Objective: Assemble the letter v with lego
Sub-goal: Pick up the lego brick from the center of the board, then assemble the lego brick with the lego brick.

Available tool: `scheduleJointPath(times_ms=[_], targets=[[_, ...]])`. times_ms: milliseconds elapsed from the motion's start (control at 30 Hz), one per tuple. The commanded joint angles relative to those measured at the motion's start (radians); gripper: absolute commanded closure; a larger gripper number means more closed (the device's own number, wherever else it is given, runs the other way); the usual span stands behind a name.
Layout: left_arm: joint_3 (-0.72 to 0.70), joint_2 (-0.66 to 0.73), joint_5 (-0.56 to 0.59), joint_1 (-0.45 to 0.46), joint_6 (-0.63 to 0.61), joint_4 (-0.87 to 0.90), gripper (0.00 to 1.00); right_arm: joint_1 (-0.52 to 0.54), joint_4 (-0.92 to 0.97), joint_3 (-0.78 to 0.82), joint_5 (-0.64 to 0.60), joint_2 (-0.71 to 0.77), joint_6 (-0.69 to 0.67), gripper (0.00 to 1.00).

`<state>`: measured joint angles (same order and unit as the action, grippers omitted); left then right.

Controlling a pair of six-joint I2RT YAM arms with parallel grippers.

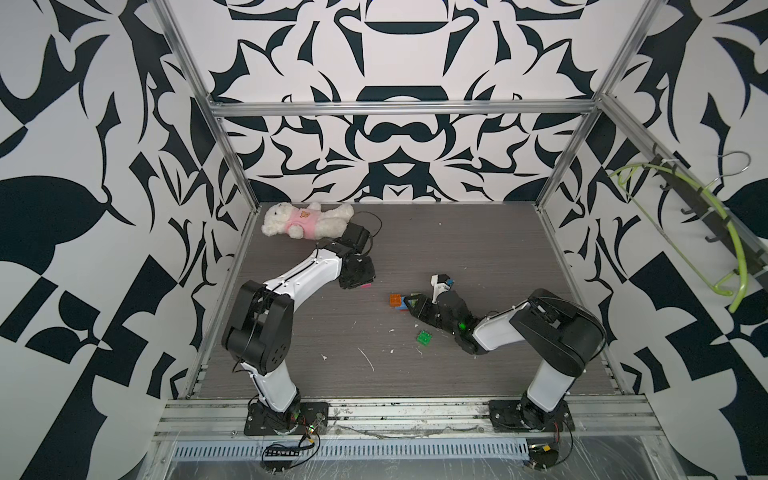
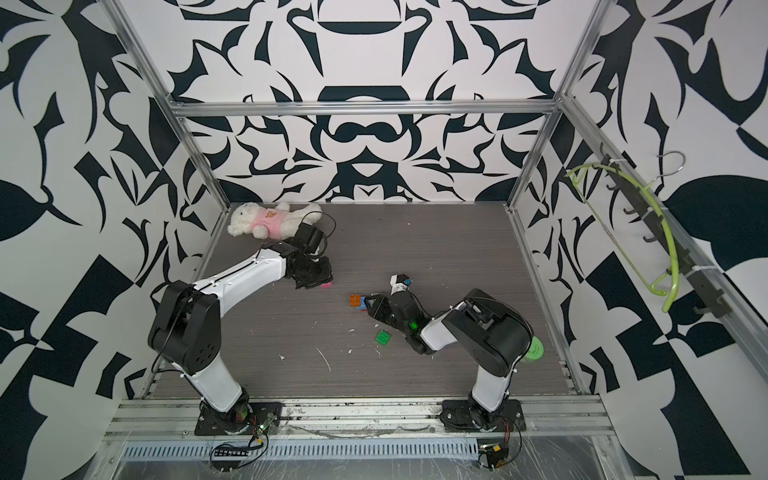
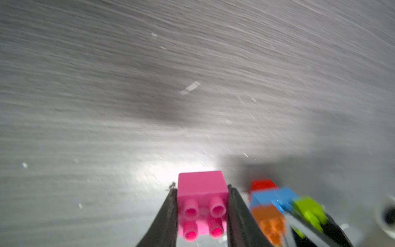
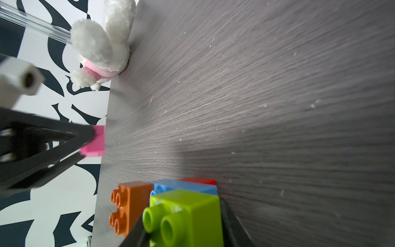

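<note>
My left gripper point(image 3: 202, 189) is shut on a pink lego brick point(image 3: 202, 192), studs facing the camera; in both top views the pink brick point(image 1: 365, 285) point(image 2: 327, 284) peeks out at its tip, left of centre. My right gripper point(image 4: 183, 216) is shut on a lime-green brick point(image 4: 188, 213) that is joined to a blue brick point(image 4: 183, 186), an orange brick point(image 4: 130, 205) and a red brick point(image 4: 198, 181): the partly built letter v point(image 1: 398, 303), low over the table's middle. A loose green brick point(image 1: 424, 337) point(image 2: 383, 337) lies just in front of the right gripper point(image 1: 410, 306).
A white plush bear point(image 1: 303, 222) in a pink shirt lies at the back left corner, behind the left arm. White scraps dot the grey wood-grain table point(image 1: 457, 249). Metal frame posts edge the table. A green hanger point(image 1: 706, 232) hangs on the right wall.
</note>
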<state>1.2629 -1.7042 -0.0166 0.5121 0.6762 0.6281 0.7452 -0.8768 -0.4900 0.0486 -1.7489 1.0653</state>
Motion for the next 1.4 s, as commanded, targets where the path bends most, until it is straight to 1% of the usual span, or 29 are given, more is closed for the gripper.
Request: scheduleJointPath(times_ms=[0,100,200,433,867,1367], targets=[[0.025,0.032,0.031,0.056,0.04,0.084,0.84,0.011,0.023,-0.021,-0.029,0.017,-0.031,0.66],[0.065,0.033,0.062,0.12,0.06,0.128,0.85,0.014,0.026,-0.022,-0.035,0.02,-0.033,0.66],[0.099,0.017,0.069,0.168,0.068,0.155,0.87,0.016,0.029,-0.02,-0.041,0.023,-0.034,0.67],[0.137,-0.035,0.07,0.22,0.066,0.177,0.88,0.015,0.027,-0.018,-0.041,0.022,-0.036,0.67],[0.1,-0.057,0.087,0.236,0.087,0.142,0.9,0.016,0.046,-0.024,-0.039,0.022,-0.03,0.67],[0.082,-0.069,0.145,0.256,0.105,0.136,0.91,0.015,0.07,-0.038,-0.029,0.008,0.002,0.68]])
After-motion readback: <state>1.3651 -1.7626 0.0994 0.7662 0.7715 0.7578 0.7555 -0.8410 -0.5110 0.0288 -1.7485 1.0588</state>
